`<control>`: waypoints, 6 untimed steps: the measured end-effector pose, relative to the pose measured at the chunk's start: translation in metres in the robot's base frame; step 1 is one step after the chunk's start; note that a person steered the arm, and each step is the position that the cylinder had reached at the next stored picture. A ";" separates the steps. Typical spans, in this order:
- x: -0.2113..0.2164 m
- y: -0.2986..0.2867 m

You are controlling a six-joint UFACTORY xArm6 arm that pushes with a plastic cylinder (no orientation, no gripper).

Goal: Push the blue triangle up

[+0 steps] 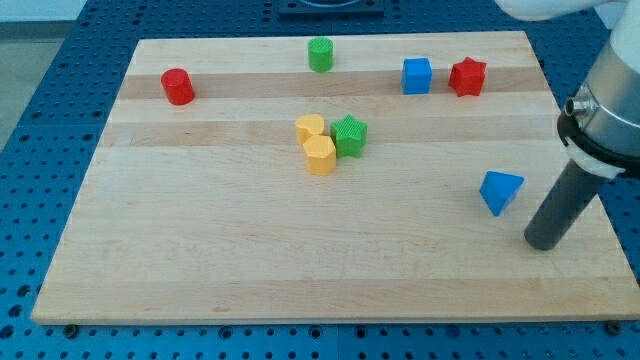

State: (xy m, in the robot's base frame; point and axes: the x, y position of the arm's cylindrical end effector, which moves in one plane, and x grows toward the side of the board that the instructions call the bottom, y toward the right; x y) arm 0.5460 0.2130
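The blue triangle [500, 191] lies on the wooden board [220, 260] at the view's right, below the middle. My tip [541, 243] rests on the board just right of and below the blue triangle, a small gap apart from it. The dark rod rises from the tip toward the view's upper right.
A blue cube [417, 75] and a red star [467, 76] sit at the top right. A green cylinder [320, 54] is at the top centre, a red cylinder [178, 86] at the top left. Two yellow blocks [316, 143] touch a green star [349, 135] mid-board.
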 end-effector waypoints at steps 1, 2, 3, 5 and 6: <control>-0.023 -0.018; -0.056 -0.035; -0.089 -0.048; -0.130 -0.077; -0.126 -0.074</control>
